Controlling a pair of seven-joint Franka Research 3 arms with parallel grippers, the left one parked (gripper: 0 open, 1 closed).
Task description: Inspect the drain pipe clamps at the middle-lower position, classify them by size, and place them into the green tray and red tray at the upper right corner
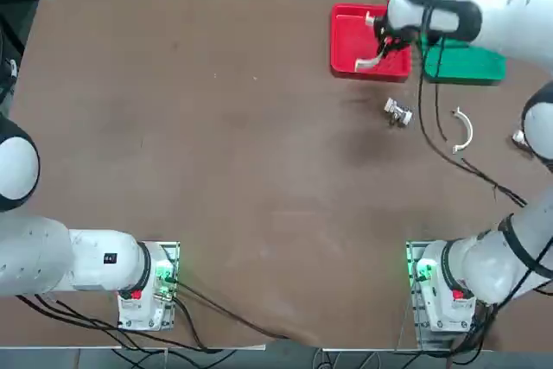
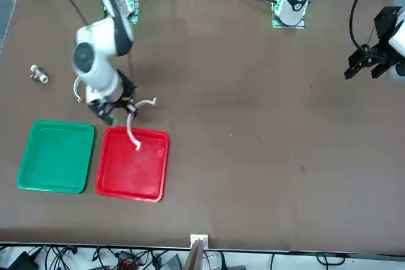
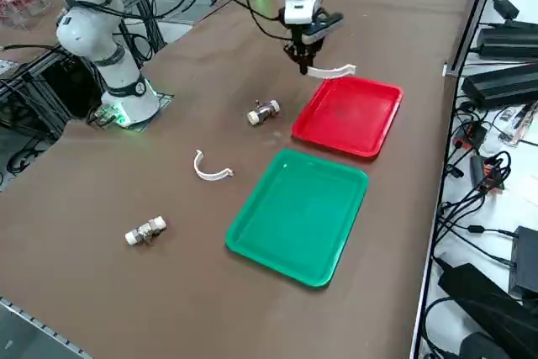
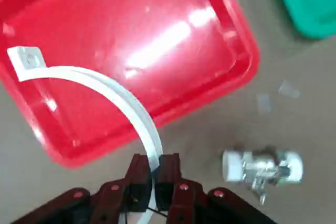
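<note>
My right gripper is shut on the larger white drain pipe clamp, which arches out over the red tray. In the top view the gripper hovers above the red tray's near right part, the held clamp sticking out over its near edge. The smaller clamp lies on the table nearer the robot than the green tray. From the side, the held clamp hangs above the red tray's far edge, and the green tray holds nothing.
A stubby silver fitting lies just below the red tray, also seen in the wrist view. A second fitting rests near the table's right edge. A black cable trails from my arm past the smaller clamp.
</note>
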